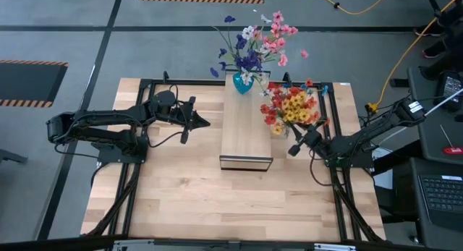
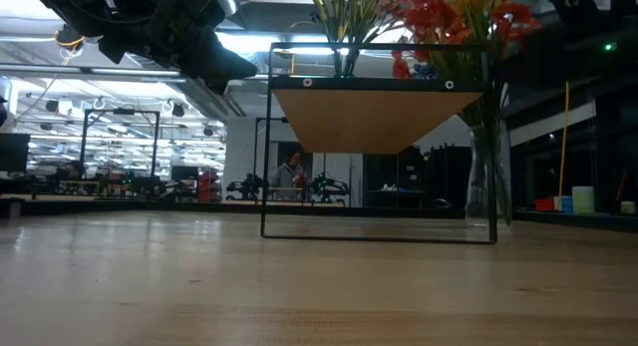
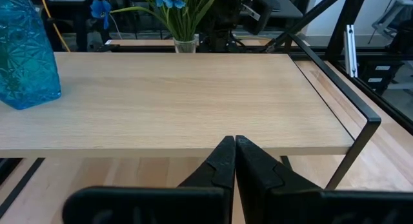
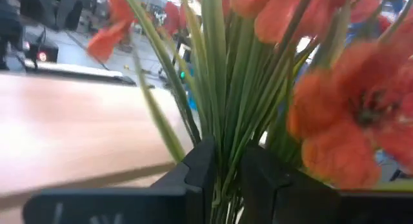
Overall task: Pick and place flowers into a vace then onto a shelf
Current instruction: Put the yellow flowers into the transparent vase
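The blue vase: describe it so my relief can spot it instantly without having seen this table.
Find the shelf, the narrow light-wood plank on a black frame in the middle of the table. The blue vase stands at its far end, away from both arms. It is faceted turquoise glass holding blue, white and pink flowers, unlike the red, orange and yellow bunch in the right gripper beside the shelf.
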`<action>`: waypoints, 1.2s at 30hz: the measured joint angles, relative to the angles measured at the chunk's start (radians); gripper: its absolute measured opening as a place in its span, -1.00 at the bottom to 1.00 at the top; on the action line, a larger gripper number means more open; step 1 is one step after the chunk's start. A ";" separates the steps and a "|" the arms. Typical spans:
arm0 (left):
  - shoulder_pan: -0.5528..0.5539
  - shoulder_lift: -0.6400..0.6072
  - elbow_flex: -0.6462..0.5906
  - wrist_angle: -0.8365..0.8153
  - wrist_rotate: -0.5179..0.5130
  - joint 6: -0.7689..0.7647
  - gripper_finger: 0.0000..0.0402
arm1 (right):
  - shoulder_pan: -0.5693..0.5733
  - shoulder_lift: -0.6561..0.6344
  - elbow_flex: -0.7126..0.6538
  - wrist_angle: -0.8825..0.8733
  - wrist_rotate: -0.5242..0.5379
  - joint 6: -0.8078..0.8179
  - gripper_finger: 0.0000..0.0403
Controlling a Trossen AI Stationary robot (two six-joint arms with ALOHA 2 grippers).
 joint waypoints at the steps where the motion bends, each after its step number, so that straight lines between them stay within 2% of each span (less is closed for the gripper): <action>1: 0.000 0.000 0.000 -0.001 0.000 0.000 -0.97 | 0.000 0.000 0.000 -0.019 0.002 0.003 -0.68; 7: 0.000 0.000 0.000 -0.007 0.000 0.000 -0.98 | 0.000 0.000 0.000 -0.153 0.053 0.129 -0.68; 16: 0.000 0.000 0.000 -0.007 0.000 0.000 -0.98 | 0.000 0.000 0.000 -0.161 0.051 0.165 -0.66; 19: 0.000 0.000 0.000 -0.007 0.000 0.000 -0.98 | 0.000 0.000 0.000 -0.161 0.049 0.183 -0.56; 28: 0.000 0.000 0.000 -0.007 0.000 0.000 -0.97 | 0.000 0.000 0.000 -0.159 0.056 0.176 -0.04; 36: 0.000 0.000 0.000 -0.007 0.000 0.000 -0.96 | 0.000 0.000 0.000 -0.156 0.057 0.176 0.05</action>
